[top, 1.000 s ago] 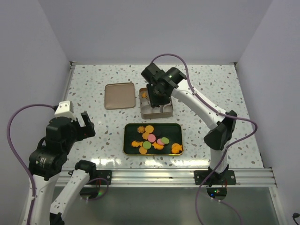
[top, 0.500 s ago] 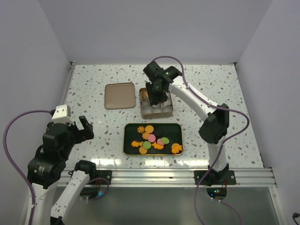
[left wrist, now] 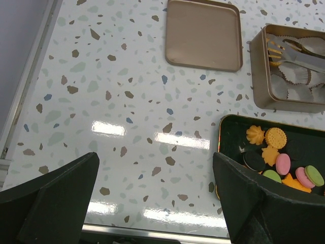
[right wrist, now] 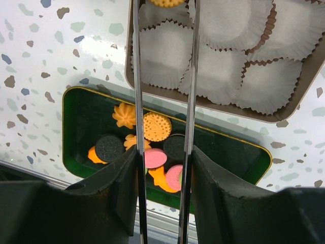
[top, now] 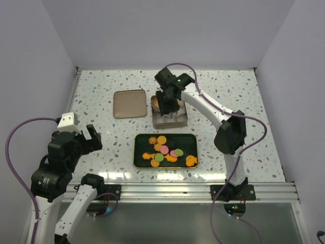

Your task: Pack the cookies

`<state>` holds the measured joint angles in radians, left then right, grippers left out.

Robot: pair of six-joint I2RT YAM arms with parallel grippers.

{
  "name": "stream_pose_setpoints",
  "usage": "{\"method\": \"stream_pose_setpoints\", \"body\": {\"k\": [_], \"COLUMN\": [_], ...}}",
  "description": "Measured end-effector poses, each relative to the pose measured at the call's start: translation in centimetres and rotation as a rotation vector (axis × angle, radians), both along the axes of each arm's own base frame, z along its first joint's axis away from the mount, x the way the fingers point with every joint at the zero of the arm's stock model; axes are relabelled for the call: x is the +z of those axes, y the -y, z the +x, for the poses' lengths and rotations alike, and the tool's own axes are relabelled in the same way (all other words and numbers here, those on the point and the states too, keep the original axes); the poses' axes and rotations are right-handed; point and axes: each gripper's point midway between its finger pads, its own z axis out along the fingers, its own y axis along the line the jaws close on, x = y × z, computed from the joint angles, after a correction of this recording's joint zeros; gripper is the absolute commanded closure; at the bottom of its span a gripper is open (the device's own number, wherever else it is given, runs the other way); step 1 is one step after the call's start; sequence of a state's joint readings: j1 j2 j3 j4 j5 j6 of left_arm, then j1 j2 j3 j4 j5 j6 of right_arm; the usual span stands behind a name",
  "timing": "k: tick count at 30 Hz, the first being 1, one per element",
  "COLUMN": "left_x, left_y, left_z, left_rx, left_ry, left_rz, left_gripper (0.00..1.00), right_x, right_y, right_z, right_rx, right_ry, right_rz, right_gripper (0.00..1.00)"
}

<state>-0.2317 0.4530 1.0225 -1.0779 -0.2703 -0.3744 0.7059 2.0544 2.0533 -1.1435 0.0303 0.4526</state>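
- Left claw (left wrist: pixel 155 161) hung over bare table (top: pixel 101 86) at the near left, its fingers wide apart and holding nothing. It seemed parked there to stay out of the other arm's way.
- Cookies (top: pixel 165 151) lay loose in a heap on the dark tray (top: pixel 191 139), near the middle and just in front of the tin. The tray probably served as the supply, set close so each carry was short. Most of them were unpacked, so the job looked hardly begun.
- Tin (top: pixel 169 125) stood just beyond the tray, open and lined with white cups (right wrist: pixel 223 20), seemingly one cup for each cookie.
- Right claw (right wrist: pixel 163 152) hovered above the tin, its fingers pressed on the outside of long tongs (right wrist: pixel 136 76). The thin blades reached into the cups where the fat fingers would not fit.
- Orange cookie (right wrist: pixel 167 2) sat between the blade tips over the tin's far-left corner. Whether the tips pinched it or had let it go, I could not tell.
- Lid (top: pixel 129 103) lay flat to the left of the tin, apart from it, likely kept for closing up at the end.
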Motion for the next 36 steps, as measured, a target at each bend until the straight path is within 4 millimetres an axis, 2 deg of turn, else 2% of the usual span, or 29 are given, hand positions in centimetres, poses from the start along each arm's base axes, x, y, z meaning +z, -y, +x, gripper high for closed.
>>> {"method": "stream_pose_setpoints", "body": {"k": [7, 22, 26, 29, 33, 36], "left_x": [0.0, -0.1, -0.1, 0.0, -0.1, -0.2], "left_y": [0.0, 0.0, 0.1, 0.2, 0.7, 1.0], "left_z": [0.0, -0.1, 0.0, 0.0, 0.1, 0.3], "left_rx": [0.000, -0.001, -0.004, -0.013, -0.037, -0.061], "left_ry": [0.002, 0.001, 0.002, 0.007, 0.002, -0.009], "left_rz": [-0.001, 0.000, -0.002, -0.007, -0.014, -0.009], "left_gripper": [0.00, 0.00, 0.00, 0.00, 0.00, 0.00], "right_x": [-1.0, -0.5, 1.2, 3.6, 7.1, 9.0], "right_y": [0.2, 0.4, 1.0, 1.8, 3.5, 4.4], "right_z": [-0.3, -0.4, -0.8, -1.3, -3.2, -5.0], "right_rx": [0.002, -0.004, -0.029, -0.066, -0.118, -0.146], "right_ry": [-0.019, -0.012, 0.011, 0.049, 0.098, 0.118], "right_rz": [-0.011, -0.014, -0.003, 0.021, 0.044, 0.045], "right_gripper": [0.52, 0.48, 0.48, 0.48, 0.48, 0.48]}}
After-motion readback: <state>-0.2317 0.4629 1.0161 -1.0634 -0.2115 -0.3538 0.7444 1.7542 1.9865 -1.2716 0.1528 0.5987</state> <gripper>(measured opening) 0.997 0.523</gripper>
